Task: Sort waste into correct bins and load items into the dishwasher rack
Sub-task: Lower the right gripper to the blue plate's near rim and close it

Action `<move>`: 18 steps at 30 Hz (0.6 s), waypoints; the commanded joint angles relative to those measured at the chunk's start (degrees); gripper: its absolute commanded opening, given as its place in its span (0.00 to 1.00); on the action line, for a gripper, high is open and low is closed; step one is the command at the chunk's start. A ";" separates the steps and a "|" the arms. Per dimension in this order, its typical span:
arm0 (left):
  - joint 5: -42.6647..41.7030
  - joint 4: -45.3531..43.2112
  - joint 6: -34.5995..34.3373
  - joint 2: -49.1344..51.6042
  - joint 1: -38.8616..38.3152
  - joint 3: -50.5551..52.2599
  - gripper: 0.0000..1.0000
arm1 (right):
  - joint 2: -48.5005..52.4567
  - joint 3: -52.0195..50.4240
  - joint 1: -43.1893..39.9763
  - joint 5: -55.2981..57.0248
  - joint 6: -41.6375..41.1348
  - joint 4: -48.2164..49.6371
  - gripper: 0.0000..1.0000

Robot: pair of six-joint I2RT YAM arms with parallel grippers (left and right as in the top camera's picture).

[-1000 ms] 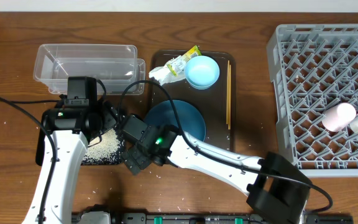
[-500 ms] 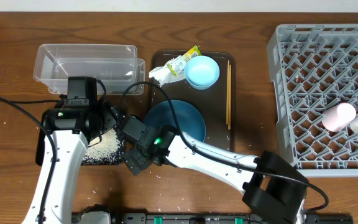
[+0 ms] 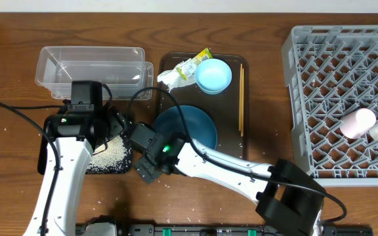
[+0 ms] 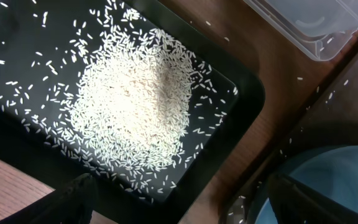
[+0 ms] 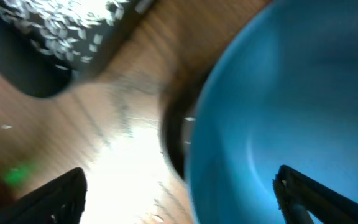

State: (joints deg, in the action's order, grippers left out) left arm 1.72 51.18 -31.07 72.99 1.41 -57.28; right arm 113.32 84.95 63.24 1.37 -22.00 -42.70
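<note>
The right gripper (image 5: 179, 193) spreads its fingers wide by the smooth round dark-blue dish (image 3: 192, 124) — not holding it. The left gripper (image 4: 179, 200) gapes wide too, over grainy white rice (image 4: 135, 99) heaped in the flat black tray (image 4: 244, 112) — clear tub (image 3: 90, 65) behind.

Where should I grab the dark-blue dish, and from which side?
Pinch the dark-blue dish by its rim nearest the black tray, coming from that side: that edge seems to overhang the brown tray, leaving room beneath, and the open right tool straddles it.
</note>
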 commanded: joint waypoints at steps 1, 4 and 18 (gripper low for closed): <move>0.70 0.22 0.76 0.26 0.28 -0.98 0.90 | 0.98 -0.42 0.59 4.00 0.42 -0.59 0.83; 0.70 0.22 0.76 0.26 0.28 -0.98 0.90 | 1.42 -0.42 0.59 3.93 0.37 -0.59 0.70; 0.70 0.22 0.79 0.26 0.28 -0.98 0.90 | 3.98 -0.44 0.59 4.02 -1.40 -2.51 0.47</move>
State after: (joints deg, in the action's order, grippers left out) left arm 1.72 51.18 -31.07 72.99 1.41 -57.28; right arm 116.18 84.90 63.24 4.62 -22.39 -44.99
